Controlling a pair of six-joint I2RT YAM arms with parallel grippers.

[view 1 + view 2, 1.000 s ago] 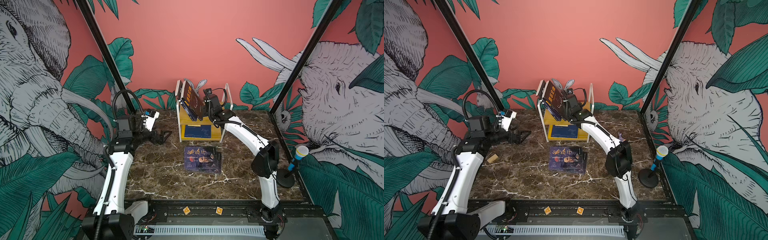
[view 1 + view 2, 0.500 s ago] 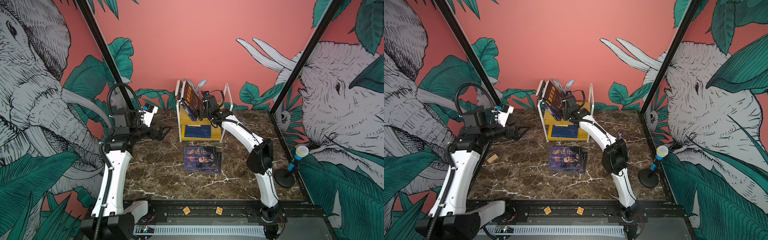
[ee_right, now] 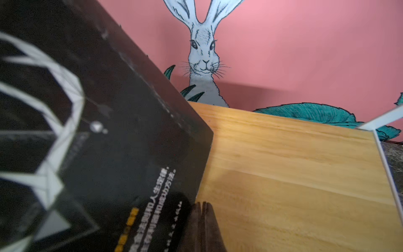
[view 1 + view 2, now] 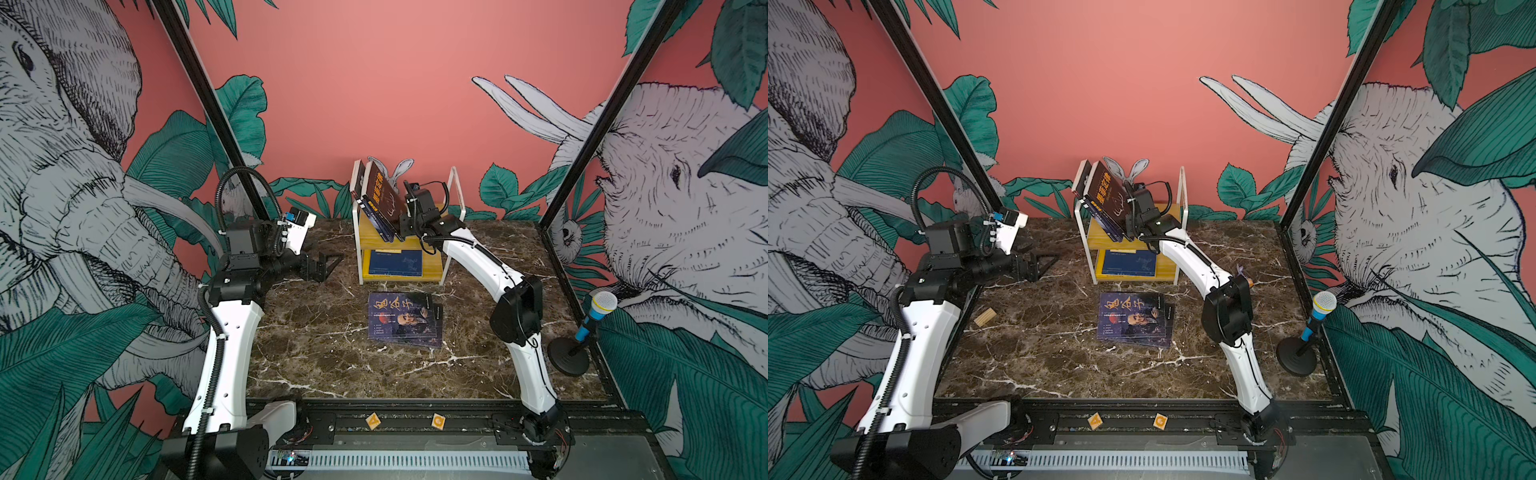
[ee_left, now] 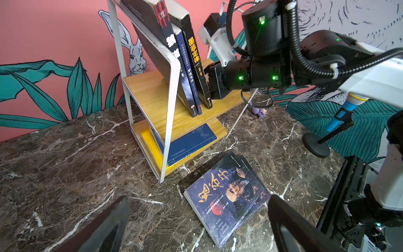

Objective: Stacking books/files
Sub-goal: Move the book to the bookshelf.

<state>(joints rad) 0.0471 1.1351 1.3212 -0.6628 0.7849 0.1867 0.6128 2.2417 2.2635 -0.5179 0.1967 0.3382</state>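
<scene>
Leaning on the rack's (image 4: 455,195) upper shelf (image 5: 152,91), the black book (image 4: 384,195) has the right claw (image 3: 202,209), fingers pressed together, against its cover. The left claw (image 4: 330,265) hangs spread wide above the desk (image 4: 324,353) beside the rack. Navy books (image 4: 401,318) lie stacked on the desk in front of the rack.

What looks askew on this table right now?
The shelved books lean steeply against the rack frame, the shut right gripper beside the black one. The navy books on the table lie fanned, edges misaligned.
</scene>
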